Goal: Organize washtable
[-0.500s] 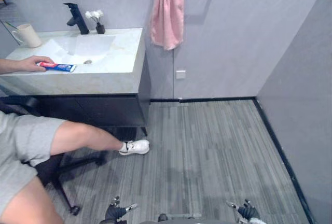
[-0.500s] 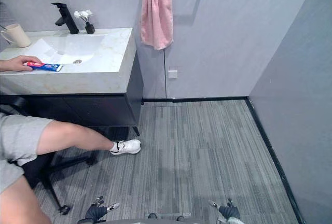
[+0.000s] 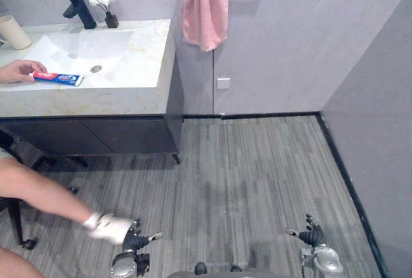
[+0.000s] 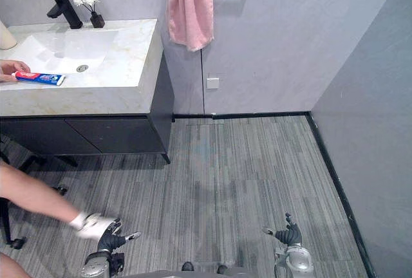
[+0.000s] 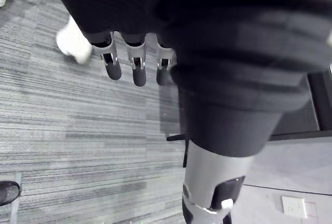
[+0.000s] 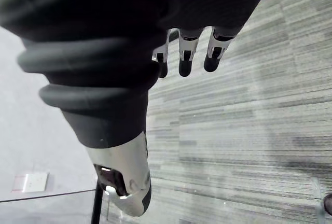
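- Pale marble surface (image 3: 145, 53) carried the toothpaste tube (image 3: 58, 78), flat near its front left corner, just beside the basin (image 3: 77, 49).
- A person's hand (image 3: 18, 71) touched the tube's left end.
- A cup (image 3: 11, 32), black faucet (image 3: 76, 5) and flower vase (image 3: 106, 9) stood along the back edge.
- Left hand (image 3: 136, 242) and right hand (image 3: 311, 234) hung over the floor, fingers relaxed, holding nothing.

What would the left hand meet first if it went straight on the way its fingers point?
Probably the floor: the left hand has its fingers pointing down at it. A person's shoe lies close beside that line, so depth leaves some doubt.
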